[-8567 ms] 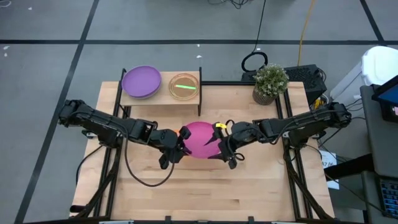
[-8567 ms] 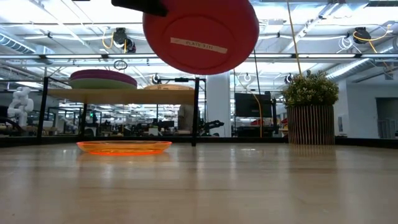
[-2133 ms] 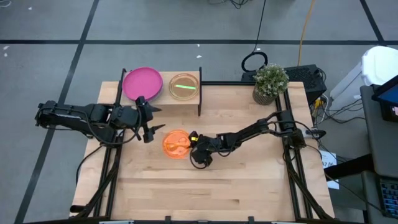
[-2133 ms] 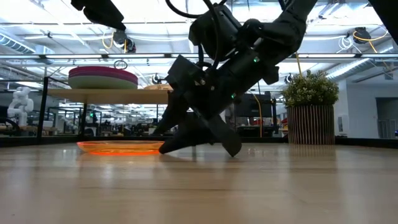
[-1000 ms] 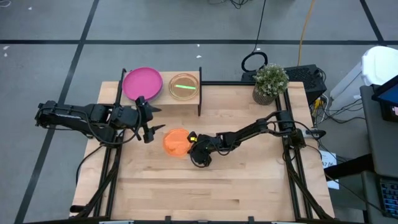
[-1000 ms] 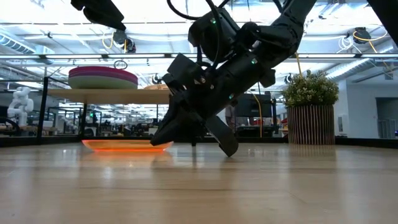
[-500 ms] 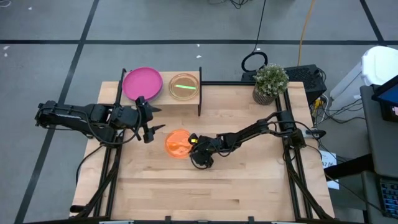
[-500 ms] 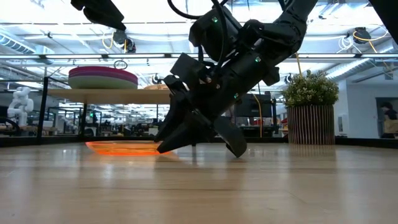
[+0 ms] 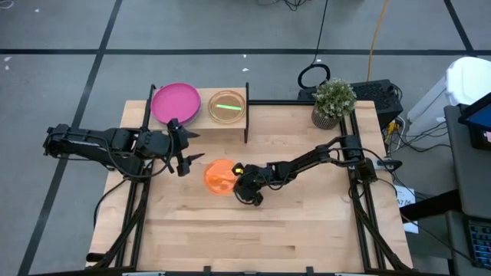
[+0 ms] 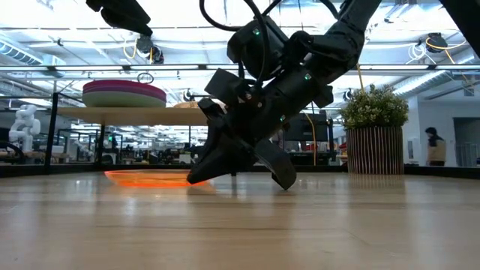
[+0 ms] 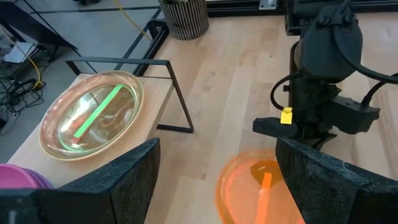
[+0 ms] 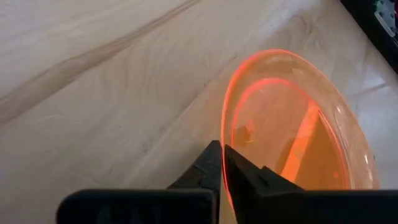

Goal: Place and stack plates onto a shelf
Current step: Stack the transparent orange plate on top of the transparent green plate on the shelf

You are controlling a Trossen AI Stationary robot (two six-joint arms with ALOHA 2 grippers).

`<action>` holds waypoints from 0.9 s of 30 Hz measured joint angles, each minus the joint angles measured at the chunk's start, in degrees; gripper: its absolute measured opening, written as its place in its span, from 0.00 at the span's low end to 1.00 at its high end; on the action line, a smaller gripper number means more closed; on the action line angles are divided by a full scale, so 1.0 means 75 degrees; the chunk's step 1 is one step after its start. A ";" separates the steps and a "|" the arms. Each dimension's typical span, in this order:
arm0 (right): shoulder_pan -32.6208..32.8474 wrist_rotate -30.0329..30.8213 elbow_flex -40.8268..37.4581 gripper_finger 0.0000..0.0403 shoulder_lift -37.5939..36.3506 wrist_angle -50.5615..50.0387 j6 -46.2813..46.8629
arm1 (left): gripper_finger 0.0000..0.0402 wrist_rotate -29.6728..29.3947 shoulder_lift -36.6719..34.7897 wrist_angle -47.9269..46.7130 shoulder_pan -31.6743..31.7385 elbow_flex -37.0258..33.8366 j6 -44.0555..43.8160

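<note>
A translucent orange plate (image 9: 218, 176) lies flat on the table just in front of the shelf (image 9: 202, 116). My right gripper (image 9: 235, 179) is shut on its right rim, low over the wood. On the shelf rest a magenta plate (image 9: 176, 102) topping a stack and a clear plate (image 9: 228, 106) with a green strip. My left gripper (image 9: 186, 150) hovers open to the left of the orange plate and holds nothing; its wide-spread fingers (image 11: 130, 177) frame the shelf and the plate (image 11: 258, 190) in the left wrist view. My right gripper pinches the orange plate's rim (image 12: 223, 144) on the side toward the table's right edge, between its two fingers. The fingers (image 10: 196, 177) slant down from the right and lie across the rim. The plate's underside stays on the table.
A potted plant (image 9: 334, 101) stands at the far right corner of the table. A black cable (image 9: 173, 218) loops over the table's left half. The shelf's black legs (image 9: 246, 126) stand just beyond the orange plate. The near half of the table holds only bare wood.
My right gripper has come down onto the plate's rim, and the orange plate has slid slightly toward the table's right edge, staying flat on the table.
</note>
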 joint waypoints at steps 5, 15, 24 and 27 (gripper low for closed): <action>0.0045 0.0065 -0.0003 0.01 -0.0108 -0.0054 -0.0021 | 0.80 0.0001 0.0000 0.0000 -0.0004 0.0000 0.0003; 0.0658 0.1355 -0.0026 0.00 -0.1158 -0.0637 -0.0726 | 0.80 0.0001 0.0002 0.0000 -0.0004 0.0000 0.0006; 0.1209 0.2555 -0.0015 0.00 -0.2159 -0.1056 -0.1138 | 0.80 0.0001 0.0000 0.0015 -0.0004 0.0000 -0.0006; 0.1342 0.2807 -0.0015 0.00 -0.2495 -0.1370 -0.1361 | 0.80 0.0001 0.0000 0.0057 -0.0004 0.0000 -0.0012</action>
